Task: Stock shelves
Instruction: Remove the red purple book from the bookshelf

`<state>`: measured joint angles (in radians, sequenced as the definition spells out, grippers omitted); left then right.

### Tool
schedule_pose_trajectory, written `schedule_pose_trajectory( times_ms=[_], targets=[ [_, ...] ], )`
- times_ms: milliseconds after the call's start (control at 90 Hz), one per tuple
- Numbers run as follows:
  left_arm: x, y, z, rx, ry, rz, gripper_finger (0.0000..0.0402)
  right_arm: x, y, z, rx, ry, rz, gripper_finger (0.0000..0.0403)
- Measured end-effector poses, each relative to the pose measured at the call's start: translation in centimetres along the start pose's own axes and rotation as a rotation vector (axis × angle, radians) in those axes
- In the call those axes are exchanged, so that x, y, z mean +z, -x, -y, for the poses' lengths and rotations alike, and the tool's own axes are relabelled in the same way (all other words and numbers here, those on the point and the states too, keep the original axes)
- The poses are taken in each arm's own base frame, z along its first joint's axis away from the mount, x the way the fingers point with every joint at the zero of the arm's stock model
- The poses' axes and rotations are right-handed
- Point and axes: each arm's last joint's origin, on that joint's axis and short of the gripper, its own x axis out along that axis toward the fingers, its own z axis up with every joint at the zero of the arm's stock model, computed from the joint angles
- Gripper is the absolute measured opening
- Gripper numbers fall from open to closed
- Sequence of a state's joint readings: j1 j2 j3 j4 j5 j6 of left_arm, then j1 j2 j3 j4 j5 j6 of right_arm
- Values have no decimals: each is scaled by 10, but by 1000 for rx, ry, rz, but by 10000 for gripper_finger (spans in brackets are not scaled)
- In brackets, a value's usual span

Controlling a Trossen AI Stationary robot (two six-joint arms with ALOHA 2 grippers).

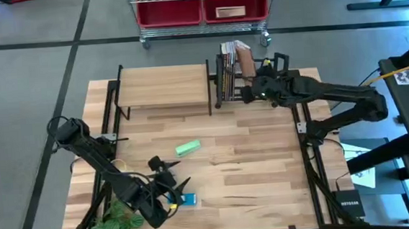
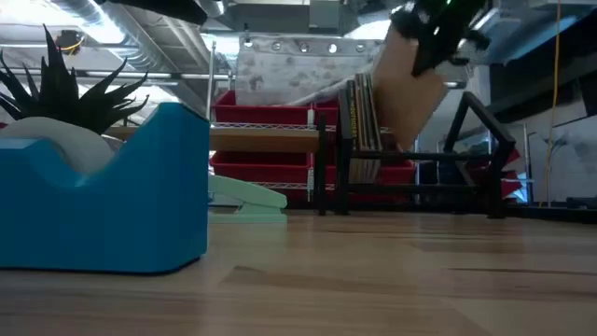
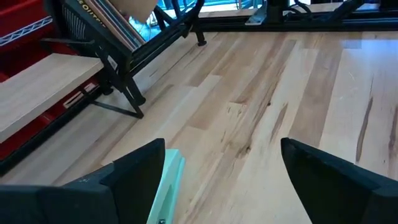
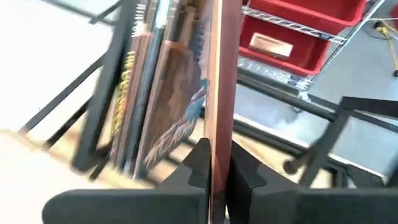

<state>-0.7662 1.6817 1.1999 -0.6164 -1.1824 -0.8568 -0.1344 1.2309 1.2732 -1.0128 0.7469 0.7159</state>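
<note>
The black book rack [image 1: 225, 77] stands at the table's far side with several books [image 4: 155, 99] upright in it. Left of it stands the wood-topped shelf [image 1: 163, 87]. My right gripper [image 1: 249, 91] is shut on a thin brown book [image 2: 410, 89] that is tilted over the rack [image 2: 420, 163]. My left gripper [image 1: 167, 176] waits open at the near left, above the table between a green stapler [image 1: 187, 149] and a blue tape dispenser [image 1: 187, 199]. The stapler [image 3: 166, 183] shows just beside one of its fingers. My right gripper pinches the brown book's thin near edge [image 4: 217, 134] between its two fingers. The fingers come from the table's right and near side, pointing steeply down, one on each cover. The book leans tilted beside the racked books. Whether its lower end rests in the rack, I cannot tell.
A wheeled metal cart with red bins [image 1: 201, 10] stands beyond the far edge. A potted green plant [image 1: 115, 225] sits at the near left corner. Bare wood [image 1: 251, 162] lies across the table's middle and right.
</note>
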Motion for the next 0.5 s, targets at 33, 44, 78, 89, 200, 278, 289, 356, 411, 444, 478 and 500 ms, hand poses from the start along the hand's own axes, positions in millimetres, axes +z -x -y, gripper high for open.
schedule_pose_trajectory(
  times_ms=[33, 44, 78, 89, 200, 278, 289, 356, 411, 444, 478, 500],
  targets=[
    [0, 0, 0, 0, 1, 0, 308, 1, 10, -3, 21, 10, -26, 2],
    [0, 0, 0, 0, 1, 0, 308, 0, 13, -4, 28, 15, -37, 2],
    [0, 0, 0, 0, 1, 0, 308, -2, 21, -9, 49, 36, -81, 2],
    [0, 0, 0, 0, 1, 0, 308, -3, 24, -10, 57, 42, -97, 2],
    [0, 0, 0, -1, 1, -1, 308, -20, 48, -30, 108, 90, -283, 2],
    [-1, 2, 1, -6, 0, 1, 308, -38, 60, -47, 114, 122, -448, 1],
    [-1, 2, 1, -7, 0, 1, 308, -41, 61, -50, 109, 129, -476, 1],
    [-1, 4, 2, -14, -3, 2, 308, -62, 66, -67, 79, 153, -634, 1],
    [-2, 7, 2, -21, -5, 4, 308, -80, 67, -83, 60, 158, -758, 1],
    [-2, 8, 3, -26, -7, 6, 308, -89, 68, -91, 46, 153, -823, 1],
    [-3, 9, 3, -28, -10, 6, 308, -100, 68, -99, 14, 141, -882, 1],
    [-3, 10, 3, -30, -11, 7, 308, -106, 67, -104, -10, 140, -916, 0]
  ],
)
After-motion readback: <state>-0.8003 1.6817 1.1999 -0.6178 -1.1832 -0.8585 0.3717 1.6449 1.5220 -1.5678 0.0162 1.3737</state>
